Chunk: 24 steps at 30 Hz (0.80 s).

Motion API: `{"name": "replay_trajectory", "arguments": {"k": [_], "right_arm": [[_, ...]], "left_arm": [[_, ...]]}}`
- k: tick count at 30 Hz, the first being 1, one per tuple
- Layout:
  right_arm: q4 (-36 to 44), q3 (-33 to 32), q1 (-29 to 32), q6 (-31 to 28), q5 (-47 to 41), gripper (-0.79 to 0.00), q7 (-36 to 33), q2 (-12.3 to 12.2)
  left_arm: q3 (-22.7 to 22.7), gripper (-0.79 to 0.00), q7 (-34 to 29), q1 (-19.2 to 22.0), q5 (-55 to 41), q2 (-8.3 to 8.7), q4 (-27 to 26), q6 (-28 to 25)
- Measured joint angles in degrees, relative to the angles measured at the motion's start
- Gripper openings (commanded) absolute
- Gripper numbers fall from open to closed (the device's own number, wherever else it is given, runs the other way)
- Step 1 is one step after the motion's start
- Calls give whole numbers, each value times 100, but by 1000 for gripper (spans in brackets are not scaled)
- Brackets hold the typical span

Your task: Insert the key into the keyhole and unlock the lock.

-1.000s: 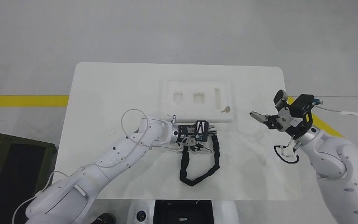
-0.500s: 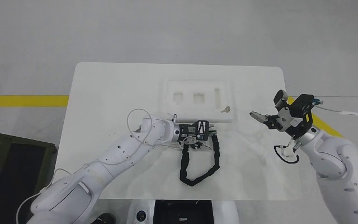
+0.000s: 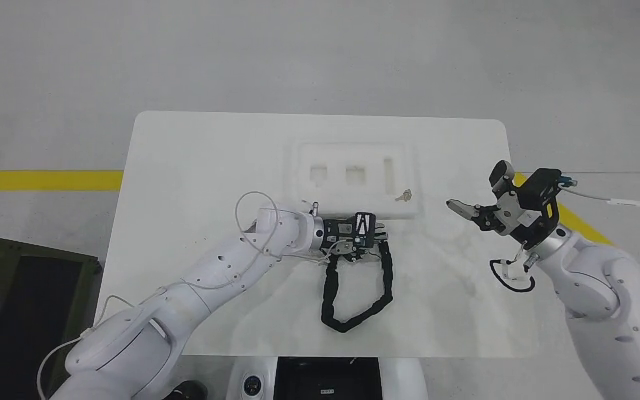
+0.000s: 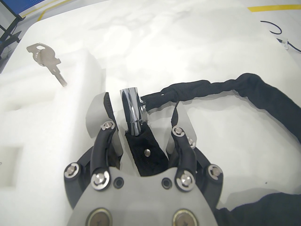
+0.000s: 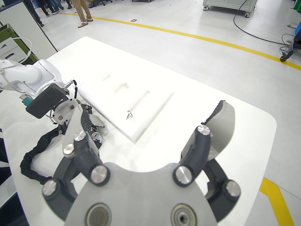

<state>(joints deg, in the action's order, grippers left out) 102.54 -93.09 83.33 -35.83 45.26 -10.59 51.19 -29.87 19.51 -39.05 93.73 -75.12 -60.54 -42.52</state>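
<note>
The lock is a chrome cylinder [image 4: 131,109] on a black fabric-covered chain [image 3: 355,295] that lies in a loop on the table's front middle. My left gripper [image 4: 141,102] is open, and its fingers straddle the cylinder with a gap on each side. In the right wrist view the cylinder's keyhole end [image 5: 95,135] faces the camera. The small silver key [image 3: 403,196] lies on the white foam tray [image 3: 345,200], a little beyond the lock. My right gripper [image 3: 462,208] hangs open and empty over the table's right part, apart from the key [image 5: 129,114].
The foam tray has several cut-out recesses [image 3: 355,174]. The white table [image 3: 200,170] is bare on its left side and at the front right. A black cable [image 4: 275,28] shows past the table's edge.
The left arm's forearm and its cable loop have shifted slightly to the right, while its gripper stays at the lock. The right arm has not moved.
</note>
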Motion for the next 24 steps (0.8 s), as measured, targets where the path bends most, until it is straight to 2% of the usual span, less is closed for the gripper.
{"name": "replay_trajectory", "arguments": {"k": [2,10,15,16,18,19,24], "right_arm": [[0,0,0,0,0,0,0,0],[0,0,0,0,0,0,0,0],[0,0,0,0,0,0,0,0],[0,0,0,0,0,0,0,0],[0,0,0,0,0,0,0,0],[0,0,0,0,0,0,0,0],[0,0,0,0,0,0,0,0]], "left_arm": [[16,-360,39,21,28,-25,56,10],[70,-372,191,117,174,-122,283,18],[76,-520,273,168,233,-170,388,15],[73,-576,286,171,234,-177,407,12],[63,-739,306,175,229,-191,443,-1],[57,-785,314,177,227,-195,453,-6],[-20,-785,362,182,183,-206,445,-11]]}}
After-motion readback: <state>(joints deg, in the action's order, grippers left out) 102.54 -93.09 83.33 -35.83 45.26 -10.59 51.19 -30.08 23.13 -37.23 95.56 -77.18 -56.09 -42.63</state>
